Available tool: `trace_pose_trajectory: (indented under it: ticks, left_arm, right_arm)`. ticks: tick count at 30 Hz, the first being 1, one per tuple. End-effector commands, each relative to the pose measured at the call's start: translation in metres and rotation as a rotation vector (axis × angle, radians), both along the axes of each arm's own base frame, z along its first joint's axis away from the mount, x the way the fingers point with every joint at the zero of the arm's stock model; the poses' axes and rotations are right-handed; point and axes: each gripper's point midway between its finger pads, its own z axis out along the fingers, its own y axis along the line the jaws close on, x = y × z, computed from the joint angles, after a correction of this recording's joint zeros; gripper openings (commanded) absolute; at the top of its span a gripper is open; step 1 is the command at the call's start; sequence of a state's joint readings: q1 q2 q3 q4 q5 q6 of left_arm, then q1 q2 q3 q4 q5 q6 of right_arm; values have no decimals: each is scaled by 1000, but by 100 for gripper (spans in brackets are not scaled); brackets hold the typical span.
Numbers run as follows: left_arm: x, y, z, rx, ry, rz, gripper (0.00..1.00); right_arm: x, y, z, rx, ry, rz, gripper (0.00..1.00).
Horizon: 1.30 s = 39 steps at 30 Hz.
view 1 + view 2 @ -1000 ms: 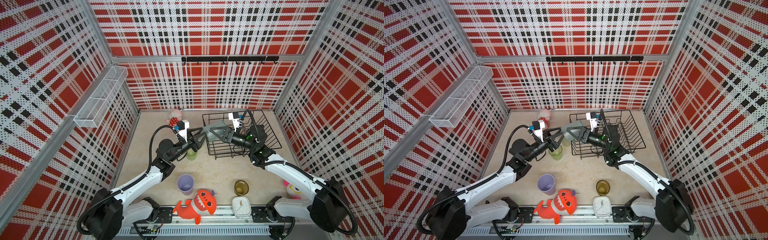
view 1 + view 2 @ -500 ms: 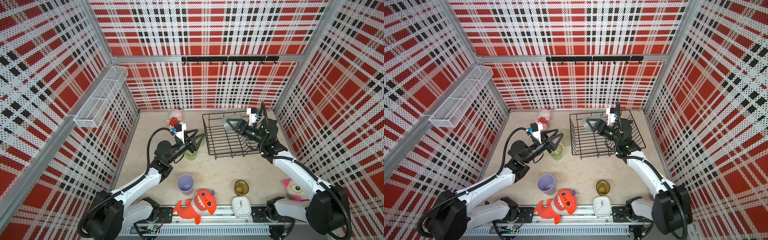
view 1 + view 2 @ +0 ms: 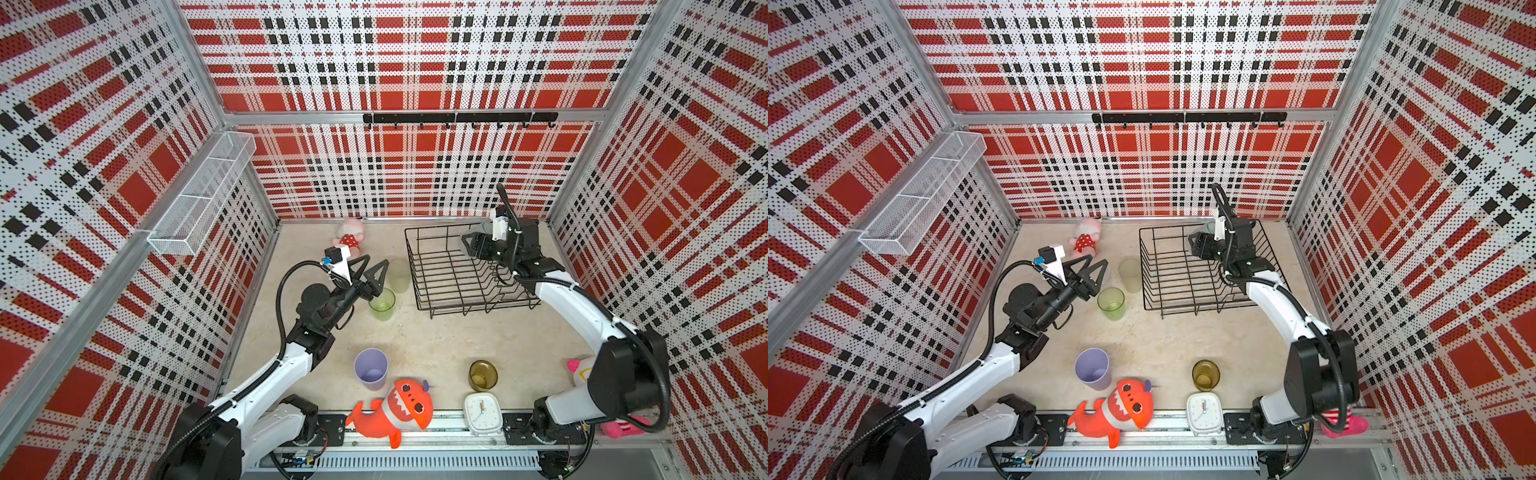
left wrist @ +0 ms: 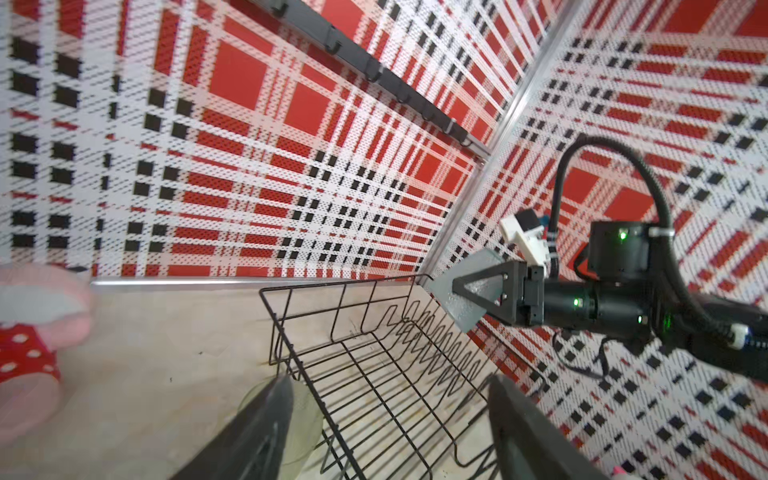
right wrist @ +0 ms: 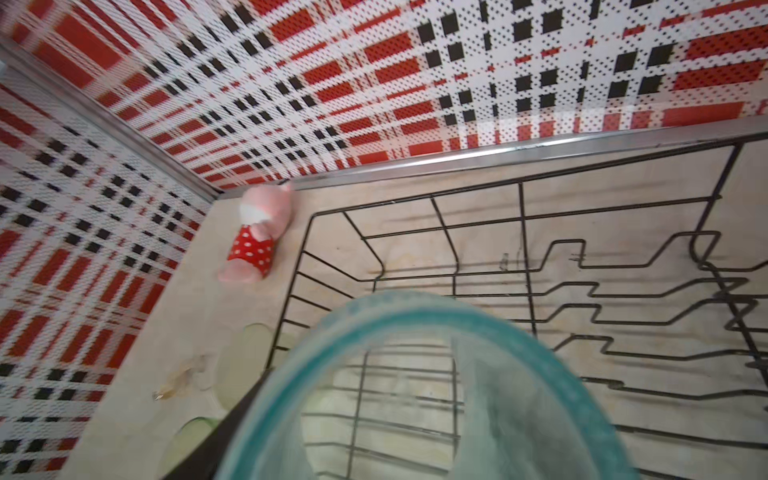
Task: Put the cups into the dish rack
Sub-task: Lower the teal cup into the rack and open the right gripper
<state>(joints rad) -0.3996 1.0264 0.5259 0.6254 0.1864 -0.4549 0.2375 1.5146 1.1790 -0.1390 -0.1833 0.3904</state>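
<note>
**Teal cup gripped above the rack; left pincer spread wide**

You had the right gripper (image 3: 468, 243) clamped on the pale teal translucent tumbler (image 3: 482, 227), with one dark triangular finger on each side of the cup. The tumbler hung tilted above the far end of the large black wire dish rack (image 3: 420, 270), on the side where the row of upright divider prongs stood, and it touched no wire. In the right wrist view its teal rim filled the foreground, and the rack's floor wires showed through the cup.

Your left gripper (image 3: 377, 258) hovered outside the rack, off its left wall. Its jaws stood wide apart with nothing between them, and the fingertips pointed toward the rack.

The other cups you had to load stood upright on the table outside the rack:

- The frosted pale yellow-green tumbler (image 3: 399, 275) was just beside the rack's left wall.
- The translucent green tumbler (image 3: 382, 304) stood near the rack's front left corner, under the left gripper's fingers.
- The opaque lilac tumbler (image 3: 371, 368) was well in front of the rack and off to its left.
- The short amber glass tumbler (image 3: 483, 374) was well in front of the rack's front edge.

The white square clock (image 3: 482, 413) stood just past the amber tumbler, farther from the rack. A pink plush doll in a red spotted dress (image 3: 348, 237) lay beyond the rack's far left corner.
</note>
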Motion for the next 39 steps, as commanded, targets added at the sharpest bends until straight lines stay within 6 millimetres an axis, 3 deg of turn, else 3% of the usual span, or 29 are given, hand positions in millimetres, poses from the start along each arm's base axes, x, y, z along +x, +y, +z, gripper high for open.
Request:
trace_pose_trajectory:
  ticks: [1,11,19,22,33,39]
  left_arm:
    - [9,30,-10,-4,55,132,84]
    - [17,80,-35,-1,176,315,85]
    - [13,80,-40,30,199,309,84]
    - [17,94,-41,29,202,357,85]
    - [20,94,-49,42,230,361,85]
    - [20,90,-46,32,219,345,86]
  right_arm:
    - [16,-6,-8,-125,-25,-10,62]
    - [55,21,-61,-329,-12,16,63]
    - [82,24,-105,-412,48,23,64]
    - [90,20,-113,-448,57,5,64]
    - [106,11,-149,-473,109,-41,67]
    - [108,6,-157,-491,108,-69,68]
